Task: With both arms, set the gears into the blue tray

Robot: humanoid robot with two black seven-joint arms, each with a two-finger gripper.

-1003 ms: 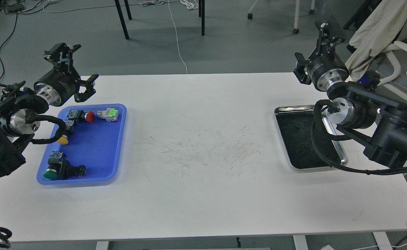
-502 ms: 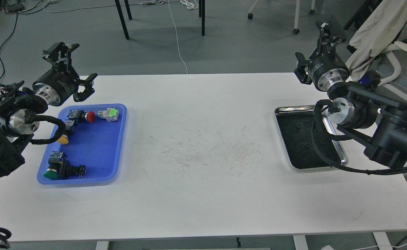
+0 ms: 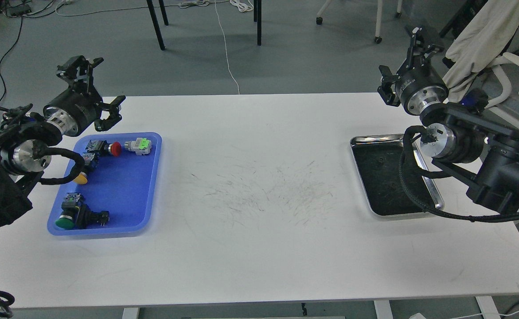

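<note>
The blue tray (image 3: 128,195) lies at the table's left and holds several coloured-cap push-button switches. Tiny dark specks that look like gears (image 3: 377,162) lie on the dark bottom of the silver tray (image 3: 374,140) at the right; they are too small to make out clearly. My left gripper (image 3: 96,87) hovers above the blue tray's far left corner, fingers spread wide with nothing between them. My right gripper (image 3: 402,60) is raised behind the silver tray's far right corner, also open and empty.
Switches with red (image 3: 115,149), green (image 3: 143,144), yellow (image 3: 80,178) and dark green (image 3: 64,223) caps lie in the blue tray. My right arm's cables hang over the silver tray's right rim. Chair legs and a draped chair stand beyond the table's far edge.
My right gripper has barely moved. My left gripper has barely shifted. Nothing was picked up or let go.
</note>
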